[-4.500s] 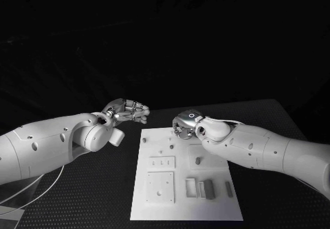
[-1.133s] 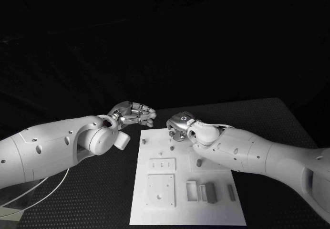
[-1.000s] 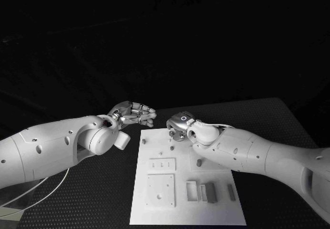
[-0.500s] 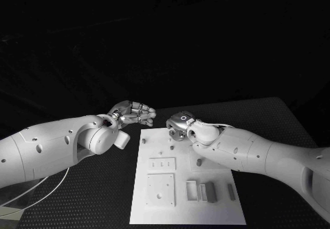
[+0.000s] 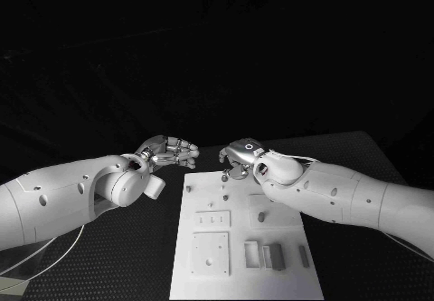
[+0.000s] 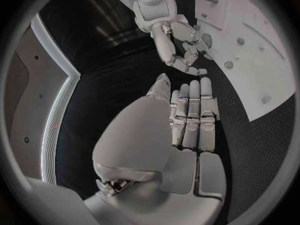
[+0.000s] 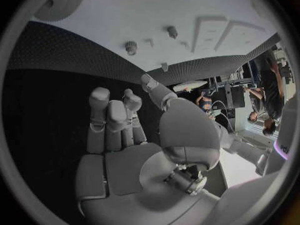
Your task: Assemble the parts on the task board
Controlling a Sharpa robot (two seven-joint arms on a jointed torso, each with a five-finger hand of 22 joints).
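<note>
The white task board point(image 5: 290, 279) lies in the middle of the table. Small pegs point(image 5: 223, 198) stand in its far half and several grey blocks point(image 5: 274, 257) lie in its near half. My right hand point(image 5: 237, 157) hovers over the board's far edge, just above a small peg point(image 5: 223, 177); its fingers are loosely bent, the thumb stands apart, and nothing is in it. The right wrist view has that hand point(image 7: 115, 117) before the board point(image 7: 106, 20) and its pegs point(image 7: 131, 47). My left hand point(image 5: 167, 152) is partly open left of the board, holding nothing.
Two flat white plates with holes point(image 5: 210, 252) sit on the board's left side. Black matting point(image 5: 362, 157) surrounds the board. In the left wrist view my left hand point(image 6: 187, 120) and right hand point(image 6: 178, 42) are close together beside the board point(image 6: 262, 65).
My right hand has risen slightly from the peg at the board's far edge. My left hand has drifted a little to the left. The head camera has shifted slightly.
</note>
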